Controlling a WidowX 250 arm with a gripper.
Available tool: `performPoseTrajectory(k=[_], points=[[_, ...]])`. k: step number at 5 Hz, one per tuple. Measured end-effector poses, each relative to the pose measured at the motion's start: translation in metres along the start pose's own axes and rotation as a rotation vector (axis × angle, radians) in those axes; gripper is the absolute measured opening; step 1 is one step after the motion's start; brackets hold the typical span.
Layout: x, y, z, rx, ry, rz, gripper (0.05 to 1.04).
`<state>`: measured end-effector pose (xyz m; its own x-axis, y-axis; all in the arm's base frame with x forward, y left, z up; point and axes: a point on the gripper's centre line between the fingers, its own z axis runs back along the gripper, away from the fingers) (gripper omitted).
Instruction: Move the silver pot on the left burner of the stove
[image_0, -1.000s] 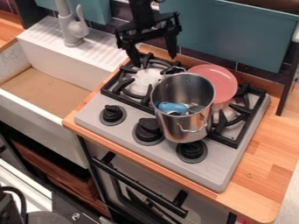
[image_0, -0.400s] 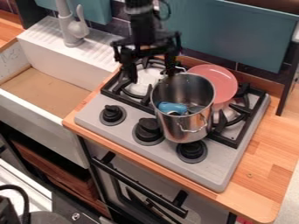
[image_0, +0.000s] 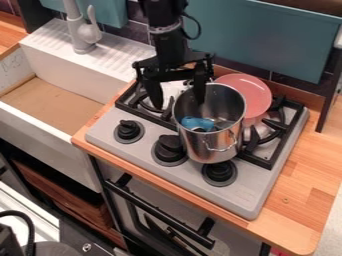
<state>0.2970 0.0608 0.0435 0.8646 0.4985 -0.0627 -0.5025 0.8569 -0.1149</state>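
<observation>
Gripper (image_0: 178, 102) drops in, spread wide! One finger now over mouth of silver pot (image_0: 208, 146), other beyond left rim. Pot hasn't budged, right of left burner (image_0: 174, 89); rim grasp looks on, then leftward shift.

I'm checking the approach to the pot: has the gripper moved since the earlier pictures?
Yes. Against the stove, the gripper has moved down the view, and one finger now overlaps the mouth of the silver pot.
</observation>
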Motion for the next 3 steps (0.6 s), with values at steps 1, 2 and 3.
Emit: performPoseTrajectory(k=[1,2,3], points=[[-0.002,-0.001,-0.006,-0.001,-0.016,-0.009,0.949],[-0.003,0.000,-0.012,0.026,-0.038,-0.055,0.679],[-0.007,0.003,-0.020,0.031,-0.048,-0.075,0.388]])
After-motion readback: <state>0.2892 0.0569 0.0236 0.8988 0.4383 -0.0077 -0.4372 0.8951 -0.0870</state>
